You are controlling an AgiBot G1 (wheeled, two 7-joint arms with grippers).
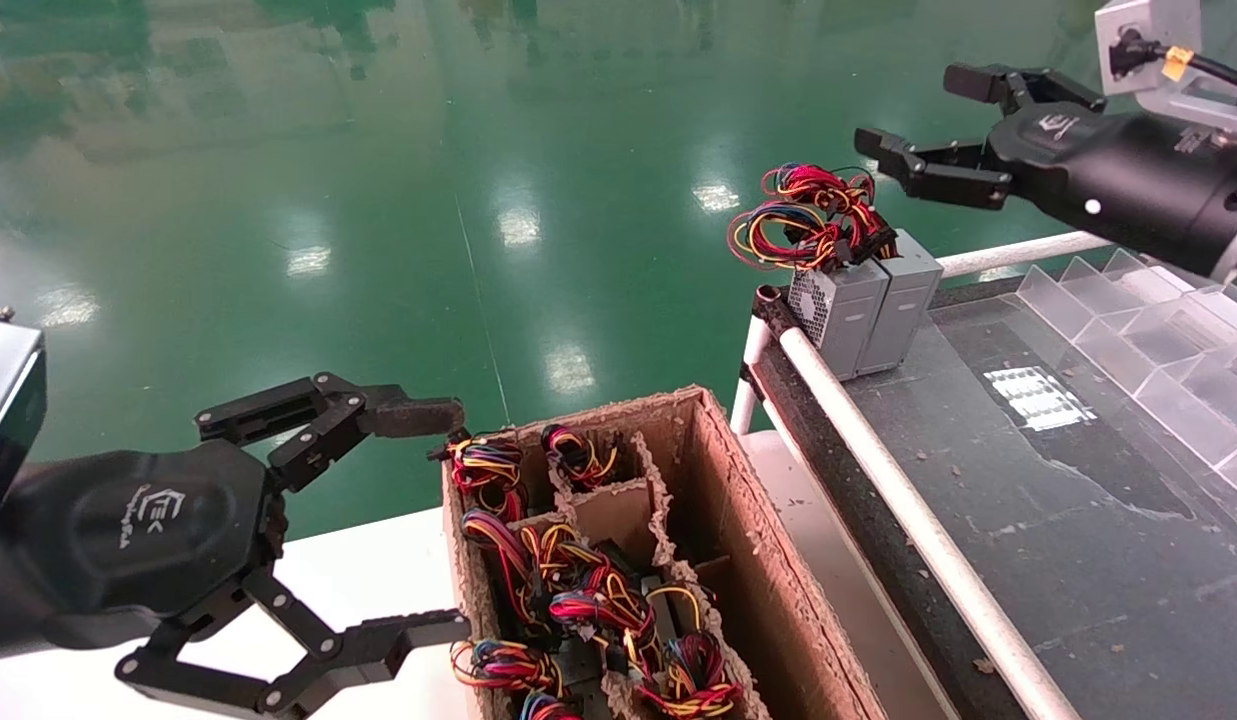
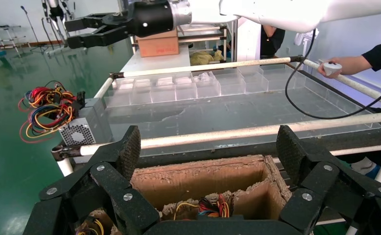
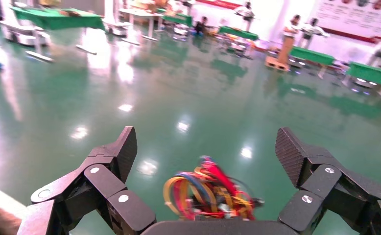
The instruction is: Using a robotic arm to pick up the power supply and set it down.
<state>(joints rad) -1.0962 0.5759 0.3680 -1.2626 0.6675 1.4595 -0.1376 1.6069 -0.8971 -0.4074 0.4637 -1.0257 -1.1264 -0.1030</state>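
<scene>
The power supply (image 1: 903, 300) stood upright at the far corner of the dark table (image 1: 1078, 480), upper right of centre in the head view, touching a second grey box (image 1: 833, 310) with a perforated face on its left; its long axis ran vertically, and a wire bundle (image 1: 808, 215) of red, yellow and blue rose from the tops of the two boxes and spilled toward the left. The right gripper (image 1: 918, 125) was seen above and slightly right of the supply, near the upper right edge of the frame, clear of the box and of the wires, with its jaws spread wide and nothing held. In the right wrist view the bundle (image 3: 208, 193) lay between the open fingers (image 3: 122, 152), well below them. The supply was therefore judged to lie down and a little to the left of that gripper, which was far the nearer arm. The left gripper (image 1: 428, 520) was parked at lower left, beside the cardboard box (image 1: 738, 520) of divided units, likewise spread open and empty.
</scene>
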